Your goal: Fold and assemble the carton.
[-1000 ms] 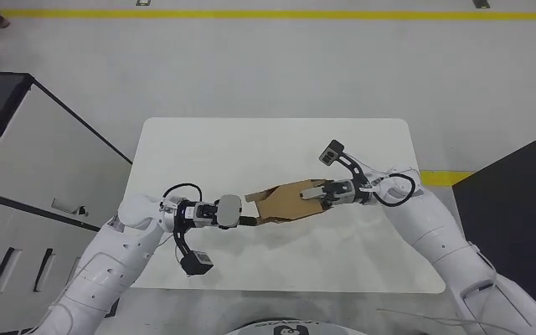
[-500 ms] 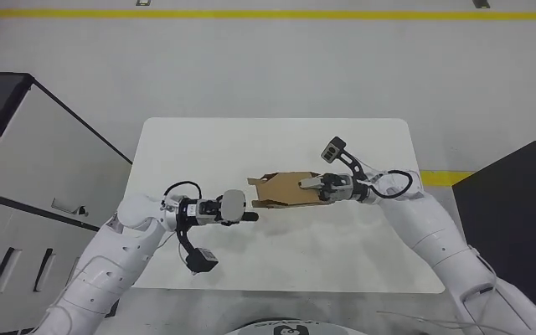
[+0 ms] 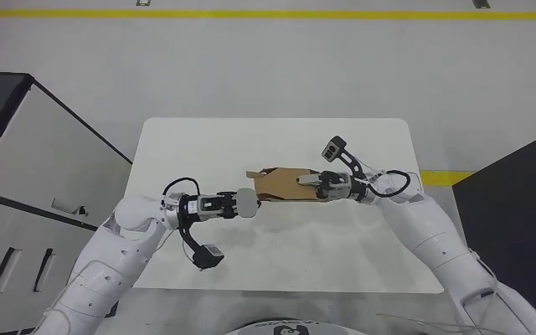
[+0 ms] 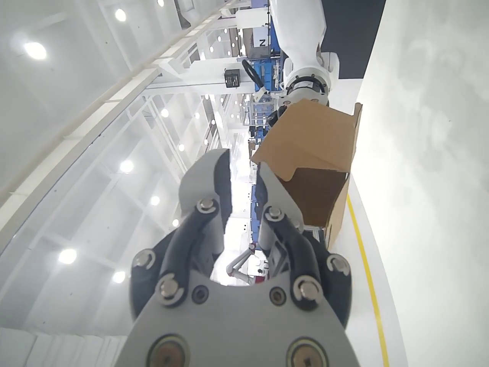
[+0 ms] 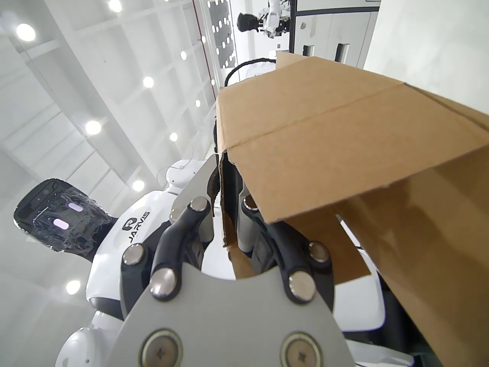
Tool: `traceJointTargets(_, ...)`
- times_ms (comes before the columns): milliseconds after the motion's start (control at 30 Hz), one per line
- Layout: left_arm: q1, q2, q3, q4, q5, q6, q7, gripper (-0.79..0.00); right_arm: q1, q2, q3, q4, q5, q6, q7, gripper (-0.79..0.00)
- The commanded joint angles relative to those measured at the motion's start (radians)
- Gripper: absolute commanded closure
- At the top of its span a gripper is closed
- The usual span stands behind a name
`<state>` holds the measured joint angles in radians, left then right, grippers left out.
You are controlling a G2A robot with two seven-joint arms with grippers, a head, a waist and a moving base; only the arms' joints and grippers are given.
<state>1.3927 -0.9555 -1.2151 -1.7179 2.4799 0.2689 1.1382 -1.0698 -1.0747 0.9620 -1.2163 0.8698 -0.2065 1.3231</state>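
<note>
Over the middle of the white tabletop (image 3: pixel 209 142) sat the half-opened carton (image 3: pixel 280 186), held at one end only by the right claw (image 3: pixel 311 182), which pinched a single wall. The left claw (image 3: pixel 248 203), slightly spread and empty, waited just beside the open end. A careless push there could, I reckoned, buckle a flap or twist the carton loose.

Grey floor (image 3: pixel 251 67) surrounds the white counter (image 3: pixel 209 151); yellow line (image 3: pixel 251 13) beyond its far edge, cabinet (image 3: pixel 50 159) off its left edge, ceiling lights (image 4: pixel 34 49).
</note>
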Motion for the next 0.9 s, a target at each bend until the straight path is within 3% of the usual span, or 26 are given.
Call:
traceJointTargets(0,0.0,0.0,0.001,0.001,0.0,-0.001,0.001,0.0,0.0,0.0,0.0,0.0,0.0,0.0,0.0,0.0)
traceJointTargets(400,0.017,-0.003,0.015,-0.022,0.034,-0.058,-0.133,0.0,-0.033,0.0,0.023,-0.051,-0.034,0.015,-0.057,0.0)
traceJointTargets(867,0.025,-0.002,0.018,-0.023,0.058,-0.088,-0.175,0.0,-0.056,-0.003,0.052,-0.066,-0.038,0.013,-0.057,0.0)
